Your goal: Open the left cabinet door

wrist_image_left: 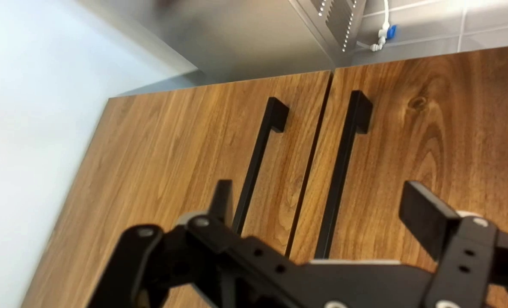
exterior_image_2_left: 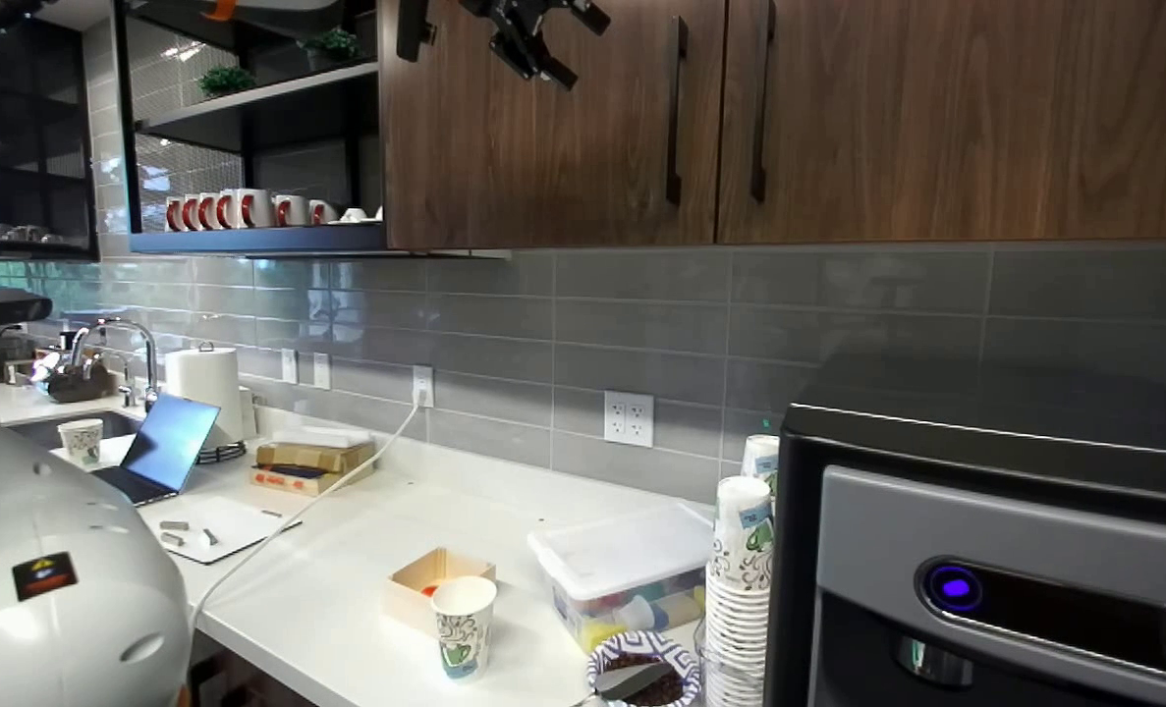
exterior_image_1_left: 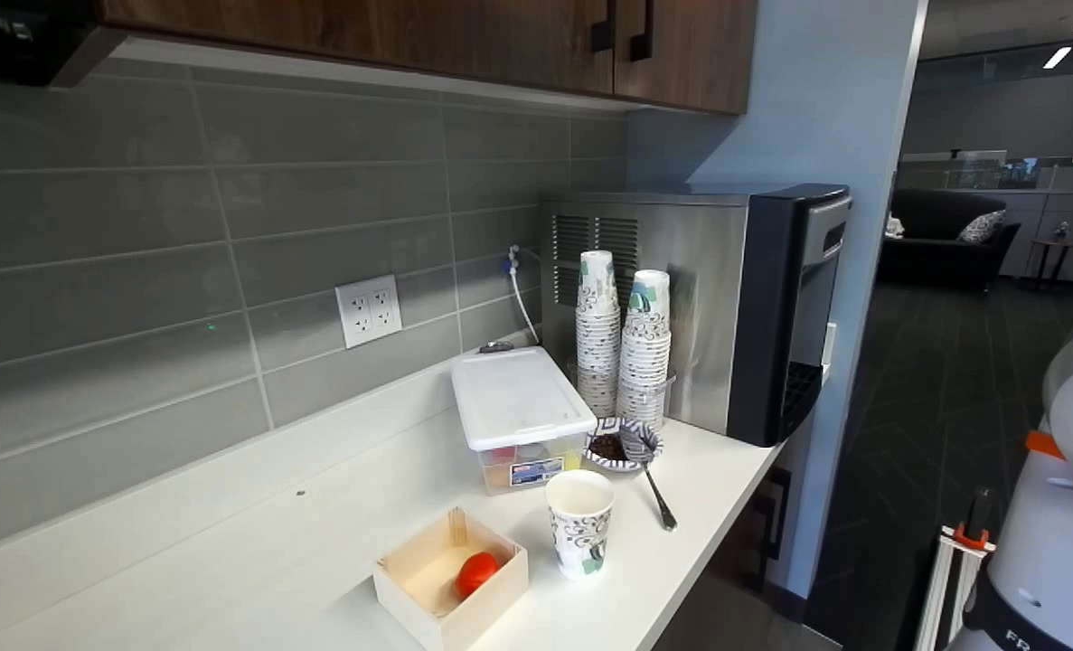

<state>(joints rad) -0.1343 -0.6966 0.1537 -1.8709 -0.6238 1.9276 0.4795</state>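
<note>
1. Brown wood-grain marks the left cabinet door (exterior_image_2_left: 543, 167), closed above the counter (exterior_image_2_left: 337, 550), handle (exterior_image_2_left: 675, 118) at its right edge.
2. Your wrist view shows the claw (wrist_image_left: 316, 194) spread wide, holding nothing.
3. In an exterior view you see it before that door; how near is hard to judge.
4. Only an exterior view shows you the mugs (exterior_image_2_left: 253, 209).

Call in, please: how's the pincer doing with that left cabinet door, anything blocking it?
Pincer open, nothing gripped. Left cabinet door shut. Right door's black bar handle close beside it, possibly in the way.

Left cabinet door (exterior_image_2_left: 553, 152) (brown wood-grain), closed.
</note>
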